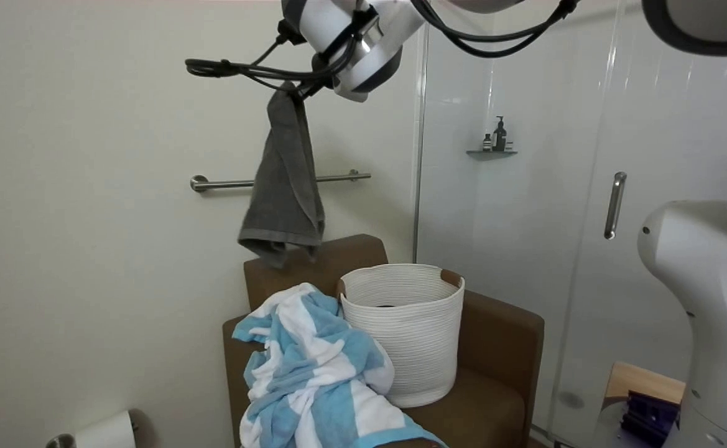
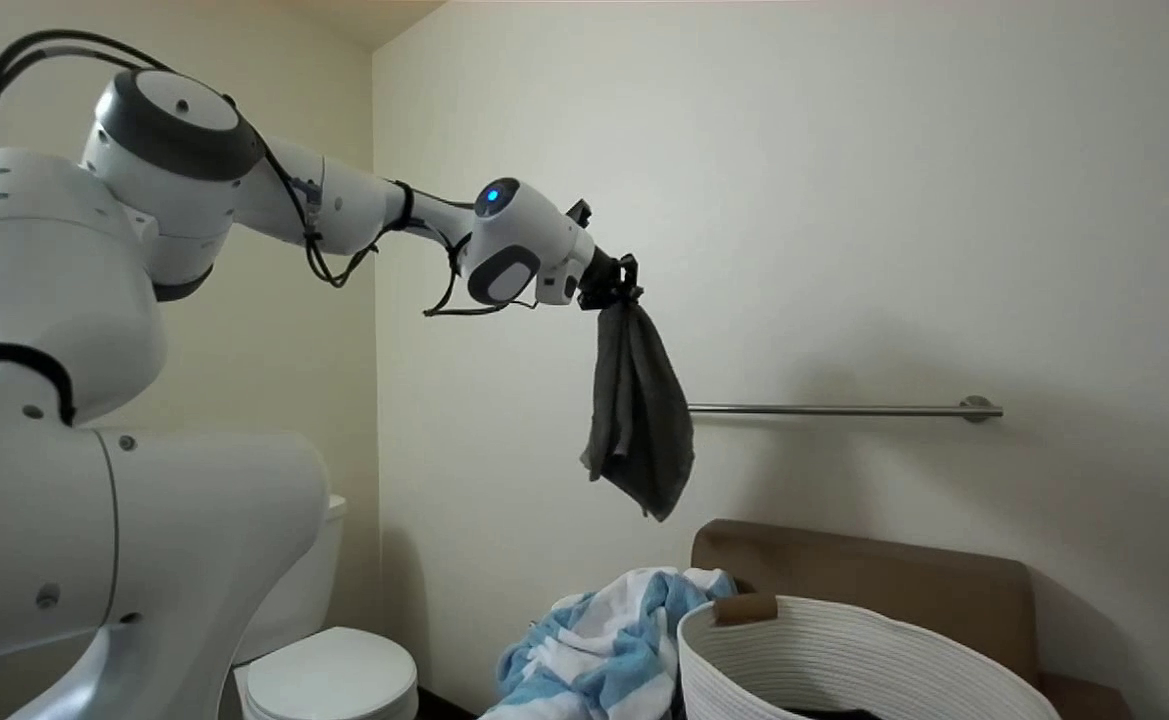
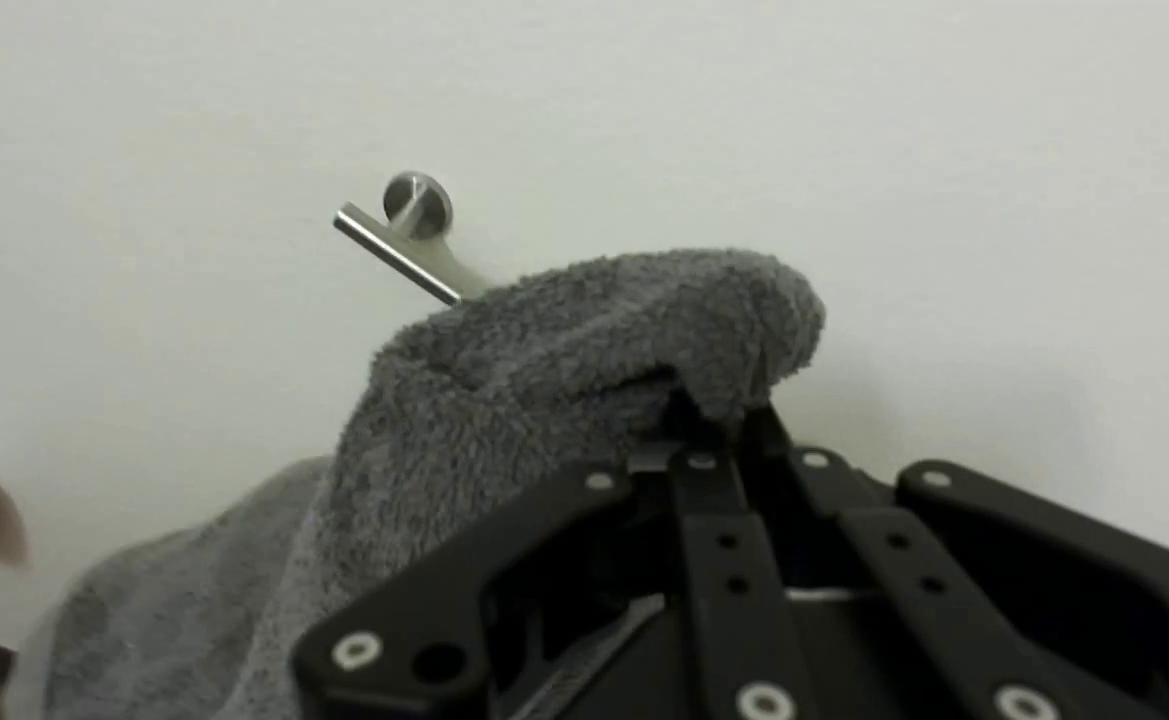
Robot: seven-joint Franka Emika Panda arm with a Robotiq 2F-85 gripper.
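My gripper (image 2: 622, 292) is shut on the upper end of a dark grey towel (image 2: 641, 410), which dangles loosely in the air. In the wrist view the pinched cloth (image 3: 534, 380) bunches over the fingertips and covers their ends. A metal towel bar (image 1: 223, 184) on the wall lies behind the hanging towel in both exterior views. Below, a blue and white striped towel (image 1: 319, 361) lies heaped on a brown chair (image 1: 494, 392). Beside that heap stands a white woven basket (image 1: 410, 348) with brown handles; something dark shows inside it.
A glass shower door with a metal handle (image 1: 615, 205) stands behind the chair, and a corner shelf (image 1: 491, 153) holds bottles. Near the arm's base is a white toilet (image 2: 332, 675). A paper roll (image 1: 107, 432) hangs low on the wall.
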